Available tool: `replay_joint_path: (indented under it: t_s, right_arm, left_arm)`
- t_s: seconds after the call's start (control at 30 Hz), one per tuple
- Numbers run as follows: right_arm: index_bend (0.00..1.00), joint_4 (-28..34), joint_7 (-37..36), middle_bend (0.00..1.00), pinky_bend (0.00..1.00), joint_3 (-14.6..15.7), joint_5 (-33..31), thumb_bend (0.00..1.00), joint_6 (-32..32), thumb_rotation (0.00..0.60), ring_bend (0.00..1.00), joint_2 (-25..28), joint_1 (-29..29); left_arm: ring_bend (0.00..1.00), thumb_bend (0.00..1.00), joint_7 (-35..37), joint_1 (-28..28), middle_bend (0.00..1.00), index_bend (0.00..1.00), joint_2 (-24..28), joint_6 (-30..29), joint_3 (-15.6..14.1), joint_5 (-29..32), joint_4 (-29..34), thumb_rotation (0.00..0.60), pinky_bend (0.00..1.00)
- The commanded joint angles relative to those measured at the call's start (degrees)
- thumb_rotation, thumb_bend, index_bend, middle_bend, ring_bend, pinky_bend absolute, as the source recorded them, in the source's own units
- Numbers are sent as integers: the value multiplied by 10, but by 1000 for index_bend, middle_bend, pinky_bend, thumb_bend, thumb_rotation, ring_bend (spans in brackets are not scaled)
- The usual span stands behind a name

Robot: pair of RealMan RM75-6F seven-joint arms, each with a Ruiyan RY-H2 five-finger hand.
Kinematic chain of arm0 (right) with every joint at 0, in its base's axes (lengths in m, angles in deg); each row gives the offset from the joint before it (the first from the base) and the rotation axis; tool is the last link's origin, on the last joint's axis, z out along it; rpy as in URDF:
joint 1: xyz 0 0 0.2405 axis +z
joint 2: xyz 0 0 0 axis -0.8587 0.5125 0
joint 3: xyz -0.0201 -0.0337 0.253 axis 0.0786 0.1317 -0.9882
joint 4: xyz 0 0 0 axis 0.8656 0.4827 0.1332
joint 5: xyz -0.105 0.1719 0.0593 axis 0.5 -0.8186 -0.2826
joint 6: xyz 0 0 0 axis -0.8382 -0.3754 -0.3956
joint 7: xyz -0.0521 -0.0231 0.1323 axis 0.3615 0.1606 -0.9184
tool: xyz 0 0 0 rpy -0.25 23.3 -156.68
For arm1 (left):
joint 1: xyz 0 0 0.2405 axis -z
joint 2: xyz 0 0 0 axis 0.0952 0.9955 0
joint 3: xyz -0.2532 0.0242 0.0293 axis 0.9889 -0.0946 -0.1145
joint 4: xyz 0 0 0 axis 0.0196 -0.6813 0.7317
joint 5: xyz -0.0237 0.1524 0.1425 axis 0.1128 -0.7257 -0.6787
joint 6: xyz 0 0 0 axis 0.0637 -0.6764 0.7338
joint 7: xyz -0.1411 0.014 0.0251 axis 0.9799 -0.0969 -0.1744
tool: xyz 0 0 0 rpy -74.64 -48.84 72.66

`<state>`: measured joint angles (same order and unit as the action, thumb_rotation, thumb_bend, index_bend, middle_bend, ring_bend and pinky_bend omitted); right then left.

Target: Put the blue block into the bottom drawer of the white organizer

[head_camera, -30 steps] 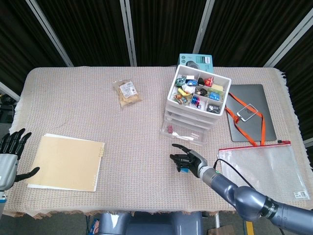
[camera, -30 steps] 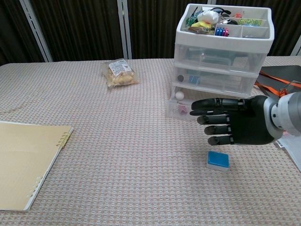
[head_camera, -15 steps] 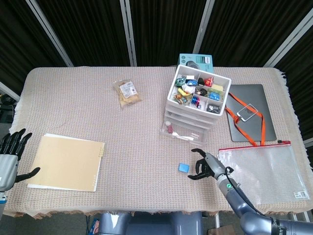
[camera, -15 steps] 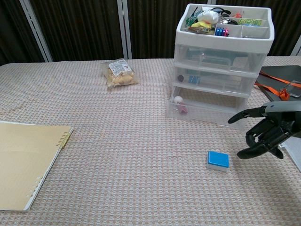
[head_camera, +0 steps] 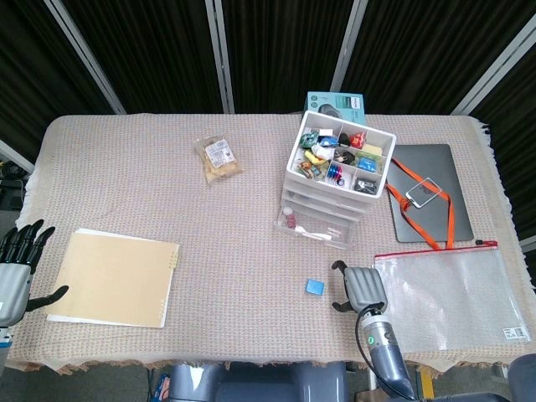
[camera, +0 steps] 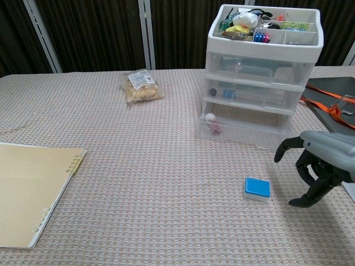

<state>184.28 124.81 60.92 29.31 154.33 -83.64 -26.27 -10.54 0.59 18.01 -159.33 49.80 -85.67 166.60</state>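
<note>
Bottom drawer (camera: 244, 132) ajar, blue block (camera: 257, 189) outside.

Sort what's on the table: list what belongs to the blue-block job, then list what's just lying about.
Job: blue block, white organizer with its bottom drawer pulled out, right robot hand beside the block.

Lying about: notebook, snack bag, laptop, zip pouch, teal box.

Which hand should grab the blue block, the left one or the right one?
The right hand. It sits just beside the blue block, fingers apart and holding nothing, near the open bottom drawer. The left hand is far off at the table's edge, past the notebook.
</note>
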Motion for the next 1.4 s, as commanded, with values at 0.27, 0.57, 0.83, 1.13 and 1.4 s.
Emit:
replay_joint_path:
  t_s: [0.27, 0.57, 0.83, 1.13, 1.4]
  right_arm:
    - [335, -19, 26, 762, 714, -7, 12, 109, 0, 600, 789, -49, -11]
    - [352, -49, 46, 762, 714, -32, 0, 124, -9, 600, 789, -80, -17]
    - [377, -71, 51, 763, 714, -50, -3, 179, -17, 600, 790, -97, -22]
    - [502, -76, 52, 769, 714, -59, -10, 262, -27, 600, 794, -107, -30]
    - [591, -77, 44, 774, 714, -63, 15, 299, -21, 600, 798, -111, -40]
  left_arm:
    - [0, 142, 1, 1, 0, 79, 0, 1, 0, -1, 0, 600, 0]
    - [0, 142, 4, 1, 0, 79, 0, 3, 0, 0, 0, 600, 0]
    - [0, 143, 6, 1, 0, 79, 0, 2, -1, -2, 0, 600, 0]
    - [0, 143, 6, 2, 0, 79, 0, 4, 0, 0, 0, 600, 0]
    - [0, 143, 9, 2, 0, 80, 1, 3, 0, 0, 0, 600, 0]
